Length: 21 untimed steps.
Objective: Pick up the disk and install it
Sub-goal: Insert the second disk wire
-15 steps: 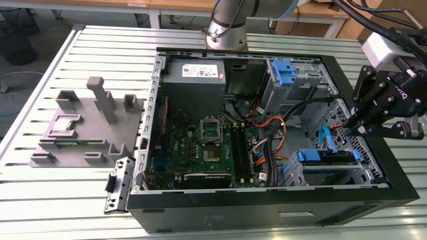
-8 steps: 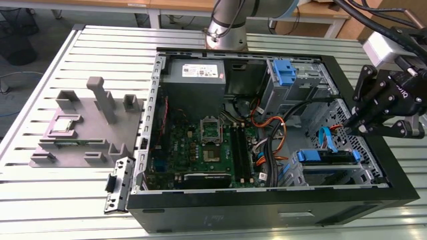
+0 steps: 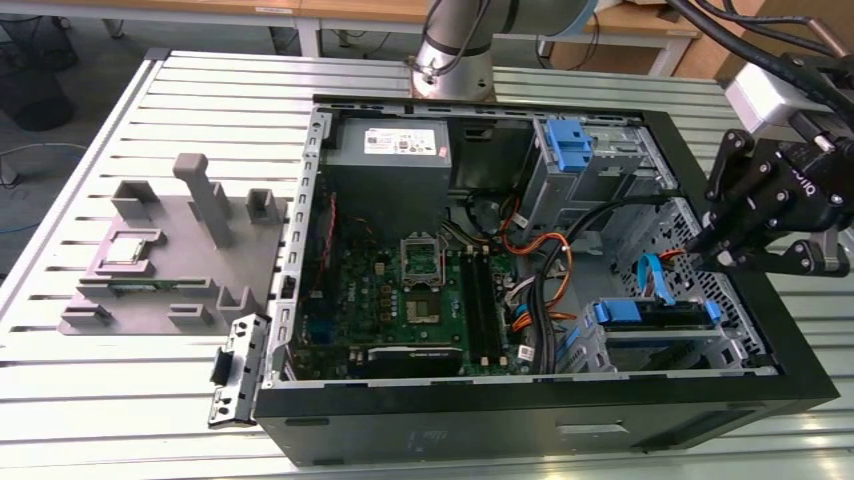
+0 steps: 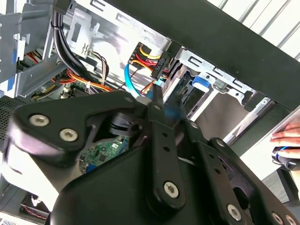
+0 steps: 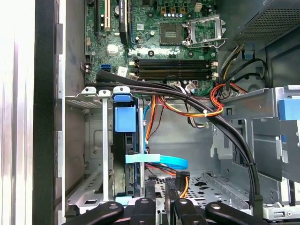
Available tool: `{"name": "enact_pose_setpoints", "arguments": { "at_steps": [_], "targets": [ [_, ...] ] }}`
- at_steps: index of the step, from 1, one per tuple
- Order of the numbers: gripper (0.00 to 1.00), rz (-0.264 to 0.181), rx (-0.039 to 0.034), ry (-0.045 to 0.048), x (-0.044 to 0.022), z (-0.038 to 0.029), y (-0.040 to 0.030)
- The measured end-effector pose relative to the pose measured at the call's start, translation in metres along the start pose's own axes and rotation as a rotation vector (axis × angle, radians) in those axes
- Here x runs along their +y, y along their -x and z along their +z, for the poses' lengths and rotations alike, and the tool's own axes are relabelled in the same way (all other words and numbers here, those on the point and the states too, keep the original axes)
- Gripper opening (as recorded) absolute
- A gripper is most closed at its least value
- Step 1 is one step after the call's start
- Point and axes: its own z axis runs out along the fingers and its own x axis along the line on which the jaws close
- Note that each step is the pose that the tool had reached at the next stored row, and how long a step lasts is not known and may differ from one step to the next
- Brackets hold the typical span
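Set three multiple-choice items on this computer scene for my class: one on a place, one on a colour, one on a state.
1. Where is the disk? A in a drive bay of the computer case; B on the floor; C on a shelf.
2. The disk's carrier is: A red; B blue; C yellow.
3. The case's side is: A open; B panelled shut; C taped over.
Answers: A, it stands in the bay; B, its frame shows blue; A, the motherboard lies exposed.

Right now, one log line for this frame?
disk: seated in case bay | tool: above bay at case edge, no grasp | hand: beside case
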Motion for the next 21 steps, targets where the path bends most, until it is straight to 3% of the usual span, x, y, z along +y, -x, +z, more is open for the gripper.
{"name": "enact_pose_setpoints", "arguments": {
  "at_steps": [3,4,7,8,16,21],
  "targets": [
    [0.3,0.0,0.0001,0.0,0.0,0.0,0.0],
    [0.42,0.0,0.0001,0.0,0.0,0.0,0.0001],
    [0.48,0.0,0.0,0.0,0.0,0.0,0.0001],
    [0.54,0.0,0.0001,0.0,0.0,0.0,0.0001],
    [0.54,0.0,-0.0007,0.0,-0.0006,0.0002,0.0009],
    [0.54,0.0,-0.0005,0.0,-0.0091,0.001,0.0015]
  ]
}}
